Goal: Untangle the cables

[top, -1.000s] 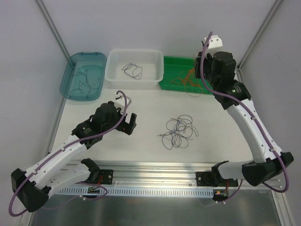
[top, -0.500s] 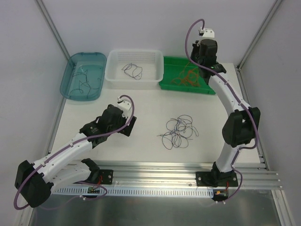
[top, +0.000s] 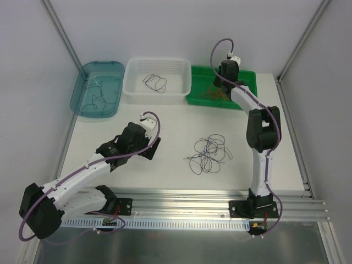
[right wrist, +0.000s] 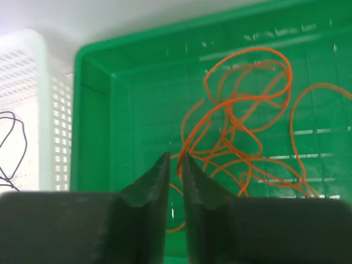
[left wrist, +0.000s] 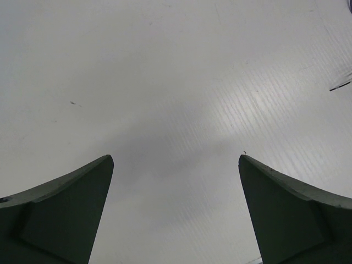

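A tangle of thin dark cables [top: 209, 154] lies in curly loops on the white table, right of centre. Orange cables [right wrist: 247, 126] are heaped in the green tray [top: 193, 96]. My right gripper [right wrist: 175, 155] hangs low over that tray [right wrist: 99, 137], jaws parted by a narrow slit, with one orange strand running up through the slit at the tips. From above it shows at the tray's back [top: 220, 82]. My left gripper [left wrist: 176, 159] is wide open over bare table, left of the tangle [top: 153, 144], holding nothing. A dark cable end [left wrist: 340, 85] shows at the right edge.
A white basket [top: 181, 82] holding a black cable [top: 155, 83] stands left of the green tray. A teal tray [top: 82, 82] with thin cables sits at the back left. Grey walls enclose the table on both sides.
The right arm has stretched forward and lowered its gripper into the green tray, and its jaws have parted a little. The left arm has drawn slightly back toward its base, still open.
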Controlling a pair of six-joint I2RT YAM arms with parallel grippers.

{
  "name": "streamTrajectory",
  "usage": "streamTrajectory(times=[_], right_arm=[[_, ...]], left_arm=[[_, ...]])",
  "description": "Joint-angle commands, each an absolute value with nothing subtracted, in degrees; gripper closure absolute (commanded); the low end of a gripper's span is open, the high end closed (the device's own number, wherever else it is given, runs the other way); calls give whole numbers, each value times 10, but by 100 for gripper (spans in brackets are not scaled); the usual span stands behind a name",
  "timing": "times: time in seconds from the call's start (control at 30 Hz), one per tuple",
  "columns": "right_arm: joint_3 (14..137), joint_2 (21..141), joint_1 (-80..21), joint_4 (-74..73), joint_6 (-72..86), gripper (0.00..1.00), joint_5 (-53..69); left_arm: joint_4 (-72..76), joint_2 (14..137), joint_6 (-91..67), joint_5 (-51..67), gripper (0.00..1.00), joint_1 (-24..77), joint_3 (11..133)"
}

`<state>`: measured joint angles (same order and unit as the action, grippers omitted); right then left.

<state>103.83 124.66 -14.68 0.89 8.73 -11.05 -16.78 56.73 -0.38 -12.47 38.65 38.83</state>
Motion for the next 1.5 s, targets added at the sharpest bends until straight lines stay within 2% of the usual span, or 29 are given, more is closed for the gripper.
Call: streamTrajectory(times=[0.0,0.03,0.07,0.1,0.2,0.4,0.53,0.7,0.87,1.13,1.27,1.43,1.47], right_arm=[[1044,1222,-134,3,134,79,-99],[1035,1209,-133,3,130,66,-96],[1025,1197,-130,-18,124,59,-90],[1017,1169,-128,-30,111,47,-78],[1011,1114,-128,-97,72,31,-67],[917,974,-129,-206,47,21,-77],[799,856,-138,-280,68,21,-39],[648,766,-169,-318,85,23,43],[516,699,-185,-316,98,25,43],[449,734,-185,-283,82,31,46],[433,758,-185,-260,77,40,36],[424,771,-185,-251,62,46,6],[424,771,-185,-253,57,53,4]], left_arm=[[-156,569,4,-113,1,391,396],[-155,566,2,-112,1,390,396],[-154,562,2,-109,1,391,396],[-155,561,1,-103,1,390,396],[-155,563,2,-83,1,391,398],[-157,556,-18,-52,1,391,403],[-158,549,-26,-19,1,391,399],[-158,563,-43,39,1,391,409],[-155,593,-103,106,1,395,422],[-139,654,-198,100,1,446,455],[-135,674,-242,77,1,467,460],[-129,686,-279,73,1,482,450],[-129,686,-281,73,1,483,448]])
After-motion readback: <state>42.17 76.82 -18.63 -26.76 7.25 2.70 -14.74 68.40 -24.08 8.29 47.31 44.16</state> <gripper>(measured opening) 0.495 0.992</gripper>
